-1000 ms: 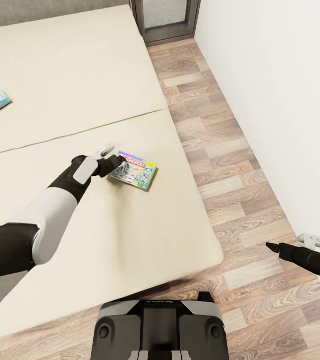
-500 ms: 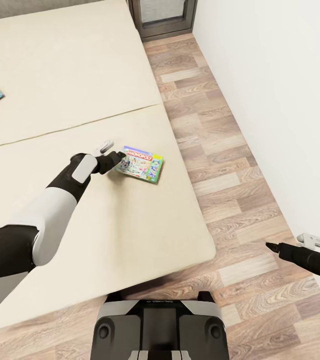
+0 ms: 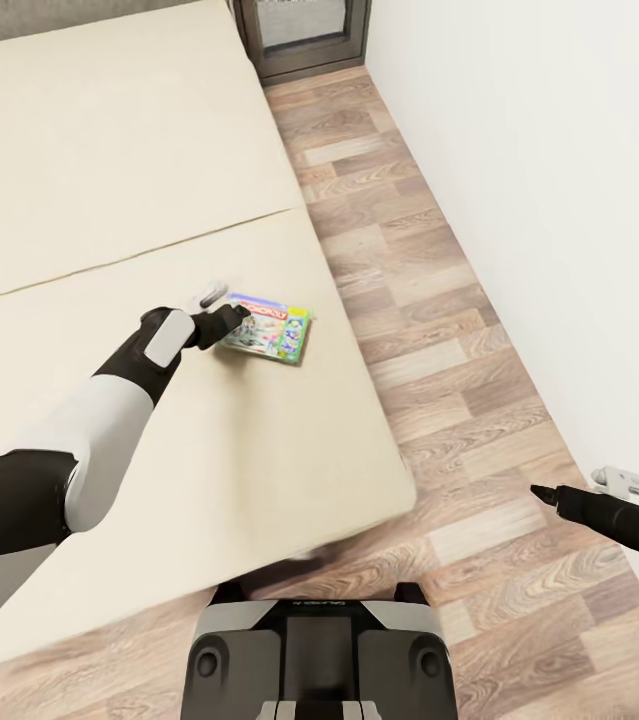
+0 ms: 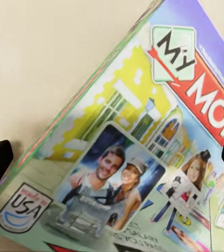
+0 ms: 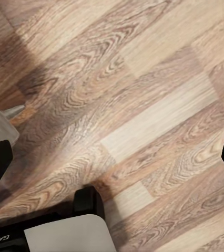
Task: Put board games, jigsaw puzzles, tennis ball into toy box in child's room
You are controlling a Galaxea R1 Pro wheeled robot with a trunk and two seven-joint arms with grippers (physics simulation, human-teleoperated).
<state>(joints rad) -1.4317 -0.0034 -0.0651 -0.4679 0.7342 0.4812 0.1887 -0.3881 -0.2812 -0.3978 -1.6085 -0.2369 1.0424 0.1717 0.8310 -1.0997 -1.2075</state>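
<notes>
Lying flat on the cream bed [image 3: 159,150] near its right edge, the MONOPOLY board game [image 3: 269,328] meets the left gripper [image 3: 231,320], fingers spread wide over its near corner. Right gripper [image 3: 539,490] hangs over wood plank floor [image 3: 439,300], fingers apart, holding nothing.

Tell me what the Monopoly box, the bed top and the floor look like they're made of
Monopoly box: probably glossy printed cardboard; thin, flat, with sharp photo artwork, a green edge and a faint sheen in the left wrist view. Bed top: matte cream fabric or foam, one seam across it, no visible weave. Floor: wood-look planks with clear grain, low sheen; solid wood or laminate cannot be told.
</notes>
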